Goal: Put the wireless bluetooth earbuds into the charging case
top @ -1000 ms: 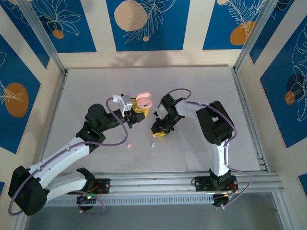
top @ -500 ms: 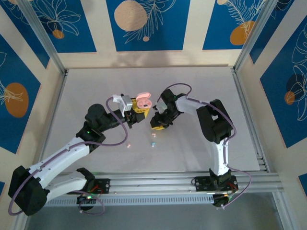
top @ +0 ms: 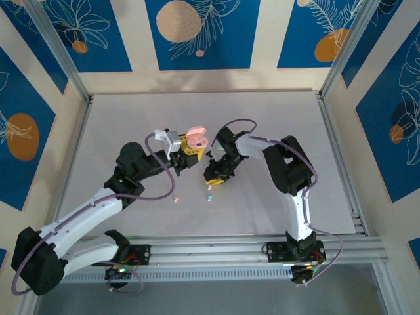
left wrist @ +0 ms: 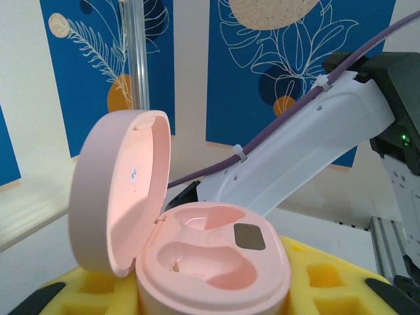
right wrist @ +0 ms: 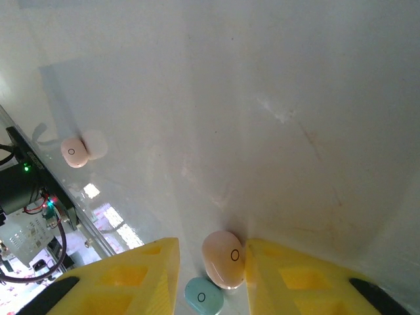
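Observation:
My left gripper (top: 190,153) is shut on a pink charging case (top: 196,138), held above the table. In the left wrist view the case (left wrist: 213,266) sits between the yellow fingers (left wrist: 325,282) with its lid (left wrist: 118,190) swung up and both sockets empty. My right gripper (top: 212,182) is lowered to the table, open. Between its yellow fingers (right wrist: 131,279) lie a pink earbud (right wrist: 223,259), resting against the right finger, and a light blue earbud (right wrist: 202,296). Both earbuds (top: 209,193) lie just in front of the gripper in the top view. Another pink earbud (right wrist: 73,152) lies apart to the left.
The lone pink earbud (top: 176,199) lies near the left arm's forearm. The aluminium rail (top: 249,248) runs along the table's near edge. The right arm's white link (left wrist: 308,144) passes close behind the held case.
My right gripper has moved left and toward the near edge, coming around the pink and blue earbuds. The left arm and the case have stayed still.

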